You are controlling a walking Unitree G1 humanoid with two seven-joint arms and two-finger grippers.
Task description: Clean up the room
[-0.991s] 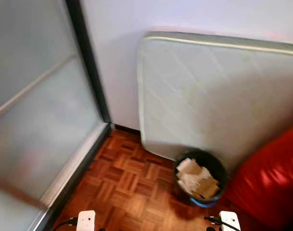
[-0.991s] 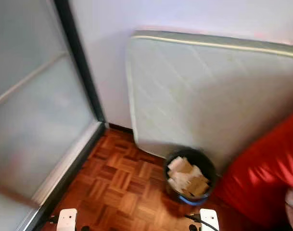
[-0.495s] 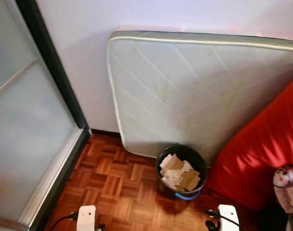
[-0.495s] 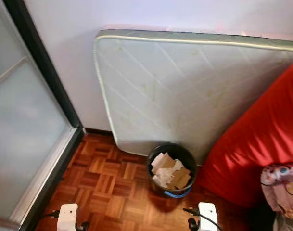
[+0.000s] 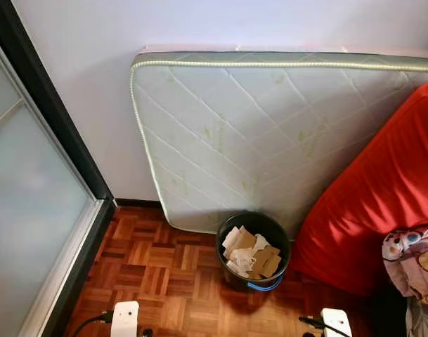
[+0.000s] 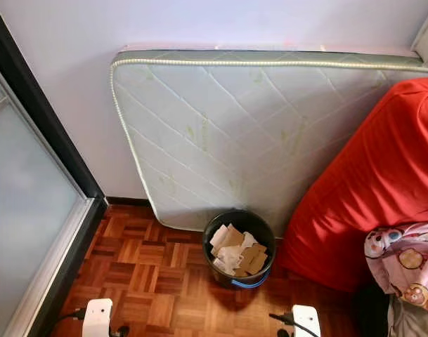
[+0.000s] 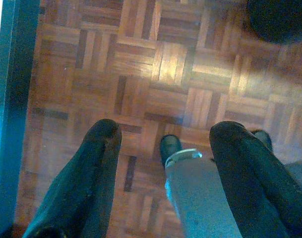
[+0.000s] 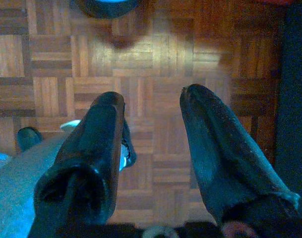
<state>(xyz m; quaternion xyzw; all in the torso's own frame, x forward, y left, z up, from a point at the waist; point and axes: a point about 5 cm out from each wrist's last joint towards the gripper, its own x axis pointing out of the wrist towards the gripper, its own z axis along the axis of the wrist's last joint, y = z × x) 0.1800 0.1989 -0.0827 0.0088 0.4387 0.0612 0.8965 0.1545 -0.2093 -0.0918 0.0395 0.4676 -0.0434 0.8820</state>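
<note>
A black waste bin (image 5: 254,250) holding crumpled paper and cardboard scraps (image 5: 249,253) stands on the parquet floor, in front of a white mattress (image 5: 256,133) leaning on the wall. My left gripper (image 7: 165,131) hangs open over bare parquet, with the bin's dark rim (image 7: 279,17) at the corner of the left wrist view. My right gripper (image 8: 153,96) is open too, nothing between its fingers, and the bin's base (image 8: 108,6) shows ahead of it. Both arms hang low, their white wrists (image 5: 125,319) at the bottom of the eye views.
A big red cushion (image 5: 379,189) leans right of the bin, touching the mattress. A patterned pink cloth (image 5: 414,256) lies at the far right. A frosted sliding door (image 5: 31,232) with a dark frame runs along the left. Parquet (image 5: 157,267) lies between door and bin.
The camera has swung to the right, so door, mattress and bin sit further left in the picture and the patterned cloth has come into view. Nothing itself has moved.
</note>
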